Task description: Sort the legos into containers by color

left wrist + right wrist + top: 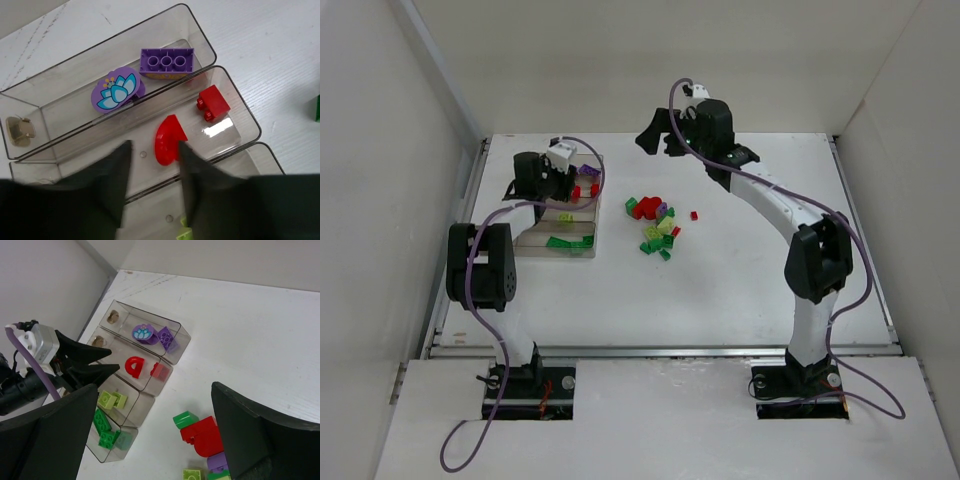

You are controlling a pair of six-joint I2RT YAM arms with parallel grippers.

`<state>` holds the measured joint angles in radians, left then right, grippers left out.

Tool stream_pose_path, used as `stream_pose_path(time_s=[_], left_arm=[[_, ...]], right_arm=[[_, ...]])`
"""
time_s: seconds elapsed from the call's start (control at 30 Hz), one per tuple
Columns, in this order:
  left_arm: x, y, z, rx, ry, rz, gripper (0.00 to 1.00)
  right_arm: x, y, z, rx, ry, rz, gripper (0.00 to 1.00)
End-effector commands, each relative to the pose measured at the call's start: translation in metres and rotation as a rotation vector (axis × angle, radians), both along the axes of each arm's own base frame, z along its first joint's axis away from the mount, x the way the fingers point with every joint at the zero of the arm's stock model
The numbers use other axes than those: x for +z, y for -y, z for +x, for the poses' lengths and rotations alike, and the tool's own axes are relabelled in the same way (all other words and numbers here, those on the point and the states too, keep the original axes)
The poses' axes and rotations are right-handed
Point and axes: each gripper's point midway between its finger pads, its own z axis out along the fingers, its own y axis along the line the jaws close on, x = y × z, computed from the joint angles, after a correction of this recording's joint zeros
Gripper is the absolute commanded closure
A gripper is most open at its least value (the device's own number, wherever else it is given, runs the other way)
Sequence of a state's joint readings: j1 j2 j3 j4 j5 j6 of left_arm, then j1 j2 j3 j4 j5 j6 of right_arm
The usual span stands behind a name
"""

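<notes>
Sorting looks partly done: the clear tray (530, 240) has purple, red, lime and green legos (166, 61) in separate compartments, the left claw (154, 145), slightly parted and empty, hangs over a red arch (165, 140), and the pile (655, 225) at the tray's 3 o'clock awaits the wide-open, empty right claw (155, 387).

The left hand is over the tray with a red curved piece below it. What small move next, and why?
Probably lift the left hand straight up, clear of the tray. Its fingers stand parted, and the red curved piece appears to lie on the compartment floor beside a red brick, so it looks correctly placed.
</notes>
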<state>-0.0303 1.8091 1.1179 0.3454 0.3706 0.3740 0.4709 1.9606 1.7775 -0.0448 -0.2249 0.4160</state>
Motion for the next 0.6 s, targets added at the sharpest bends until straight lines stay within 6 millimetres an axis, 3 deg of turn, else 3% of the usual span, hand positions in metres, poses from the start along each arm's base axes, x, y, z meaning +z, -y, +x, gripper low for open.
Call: stream_pose_path(time_s=[0.0, 0.13, 0.2, 0.3, 0.33, 0.37, 0.47, 0.5, 0.57], left_arm=[[0.029, 0.004, 0.014, -0.044, 0.088, -0.002, 0.57], [0.025, 0.008, 0.010, -0.083, 0.076, 0.008, 0.32], [0.019, 0.011, 0.004, -0.101, 0.043, -0.002, 0.30], [0.047, 0.015, 0.010, -0.127, 0.083, -0.004, 0.29], [0.049, 0.016, 0.008, -0.137, 0.069, -0.009, 0.29], [0.067, 0.022, 0.012, -0.153, 0.103, 0.000, 0.29], [0.074, 0.034, 0.011, -0.176, 0.087, 0.027, 0.29], [0.081, 0.039, 0.012, -0.185, 0.094, 0.027, 0.29], [0.082, 0.047, 0.006, -0.201, 0.071, 0.026, 0.29]], right_arm=[[0.028, -0.004, 0.005, 0.010, 0.067, 0.041, 0.00], [0.031, 0.006, 0.001, 0.000, 0.065, 0.040, 0.00], [0.028, 0.013, 0.002, -0.019, 0.058, 0.035, 0.00], [0.028, 0.041, 0.003, -0.087, 0.031, 0.013, 0.00], [0.015, 0.060, 0.011, -0.153, -0.002, -0.015, 0.00], [-0.002, 0.074, 0.006, -0.188, -0.076, -0.060, 0.00], [-0.051, 0.117, 0.007, -0.285, -0.213, -0.252, 0.00], [-0.085, 0.128, -0.004, -0.285, -0.329, -0.369, 0.00], [-0.117, 0.144, -0.015, -0.255, -0.407, -0.527, 0.00]])
